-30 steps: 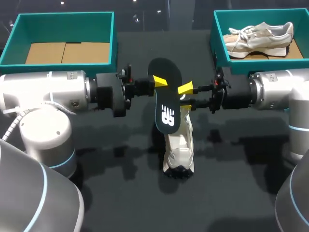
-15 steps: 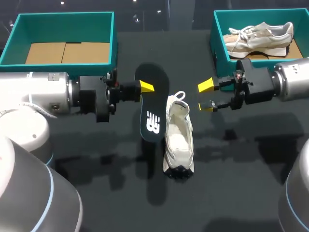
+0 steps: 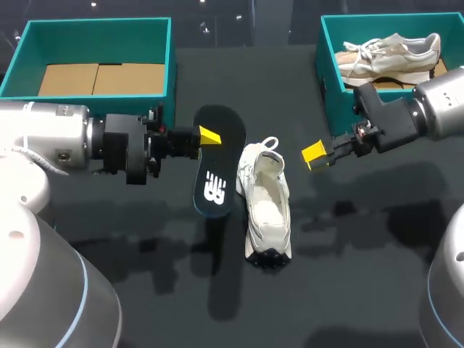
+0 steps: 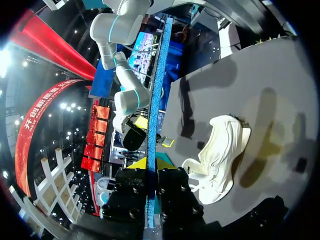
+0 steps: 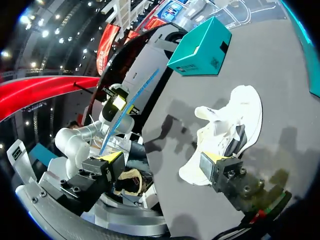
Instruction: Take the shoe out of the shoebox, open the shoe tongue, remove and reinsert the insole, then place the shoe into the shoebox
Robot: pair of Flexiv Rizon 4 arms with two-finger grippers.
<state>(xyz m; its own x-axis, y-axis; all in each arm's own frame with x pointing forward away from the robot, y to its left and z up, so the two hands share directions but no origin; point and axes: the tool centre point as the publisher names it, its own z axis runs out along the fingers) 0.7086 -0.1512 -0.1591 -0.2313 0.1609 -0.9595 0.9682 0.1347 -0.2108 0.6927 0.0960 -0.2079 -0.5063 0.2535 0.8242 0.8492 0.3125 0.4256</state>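
A white shoe (image 3: 266, 199) lies on the dark table, toe toward the back; it also shows in the left wrist view (image 4: 220, 160) and the right wrist view (image 5: 227, 127). My left gripper (image 3: 209, 135) is shut on the black insole (image 3: 215, 170), which hangs above the table to the left of the shoe. In the left wrist view the insole (image 4: 159, 75) runs edge-on between the left gripper's (image 4: 150, 166) fingers. My right gripper (image 3: 315, 154) is open and empty, right of the shoe and apart from it; its own view shows the right gripper (image 5: 162, 162) spread wide.
A teal shoebox (image 3: 330, 54) at the back right holds a second beige shoe (image 3: 391, 54). Another teal shoebox (image 3: 94, 29) at the back left shows only its cardboard floor. Dark table surface (image 3: 348, 290) stretches in front of the shoe.
My right gripper has opened and drawn back to the right, away from the insole. My left gripper has carried the insole leftward, from above the shoe to beside it.
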